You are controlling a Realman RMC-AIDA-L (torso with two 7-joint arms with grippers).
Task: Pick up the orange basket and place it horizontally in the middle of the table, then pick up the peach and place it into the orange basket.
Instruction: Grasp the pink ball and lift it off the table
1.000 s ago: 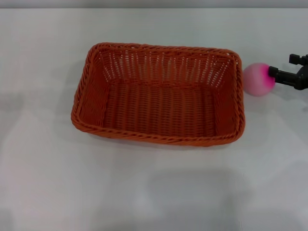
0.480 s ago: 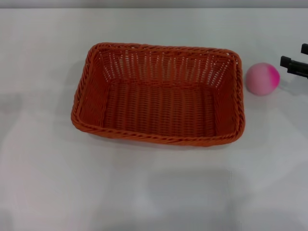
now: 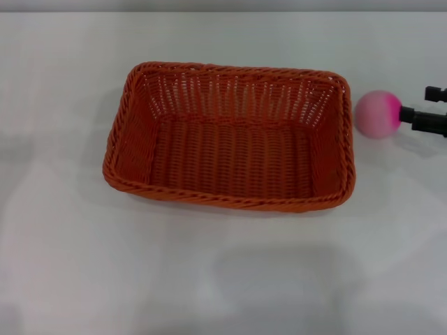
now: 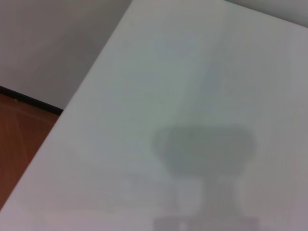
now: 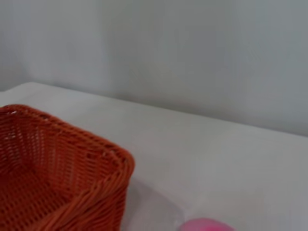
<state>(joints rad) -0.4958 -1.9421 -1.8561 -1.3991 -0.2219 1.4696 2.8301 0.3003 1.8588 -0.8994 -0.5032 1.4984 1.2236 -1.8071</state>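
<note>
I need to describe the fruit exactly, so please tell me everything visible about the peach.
The peach is a small round ball, pale pink with a deeper magenta side facing the right gripper, whose dark tip reaches that side. It sits on the white table, just right of the orange basket, outside it, not touching its rim.

Right gripper [image 3: 419,112] at far right edge of head view, fingers spread apart, pointing left. Left arm out of sight.

woven wicker orange basket [image 3: 230,136], matt peach [image 3: 377,114], smooth table [image 3: 223,279]
</note>
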